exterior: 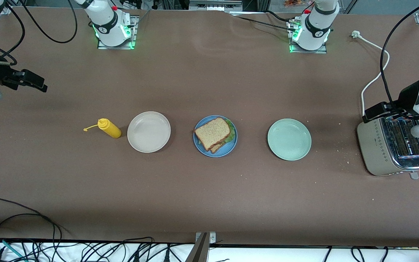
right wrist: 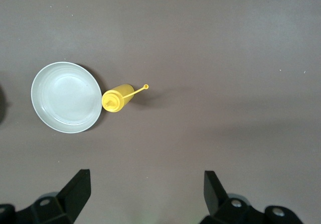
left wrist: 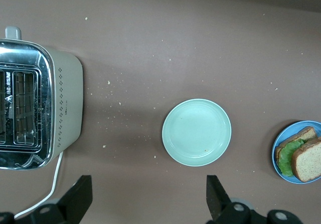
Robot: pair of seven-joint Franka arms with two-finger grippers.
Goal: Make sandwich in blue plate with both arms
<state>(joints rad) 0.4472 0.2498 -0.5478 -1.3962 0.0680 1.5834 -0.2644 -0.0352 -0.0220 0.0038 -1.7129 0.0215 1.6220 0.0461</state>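
Blue was the plate at the middle of the table, and on it lay the sandwich: two brown-crusted slices with a ruffled green lettuce leaf showing between them, the top slice sitting a little askew so that a corner of the lower one stuck out toward the front camera. Judged from that, the building looked finished, with nothing left to add. A cream-white plate lay beside it toward the right arm's end and a pale mint-green plate toward the left arm's end, both bare, probably because they had served as the places the parts were taken from. A yellow squeeze bottle stood upright just beside the cream-white plate, its cap dangling on a thin tether. The left gripper hung up in the air over the toaster at its end of the table, fingers spread wide and holding nothing. The right gripper hung likewise above bare table at the other end, jaws fully apart and empty. Both arms seemed parked clear of the plates, well apart from the sandwich, presumably so as not to disturb it.
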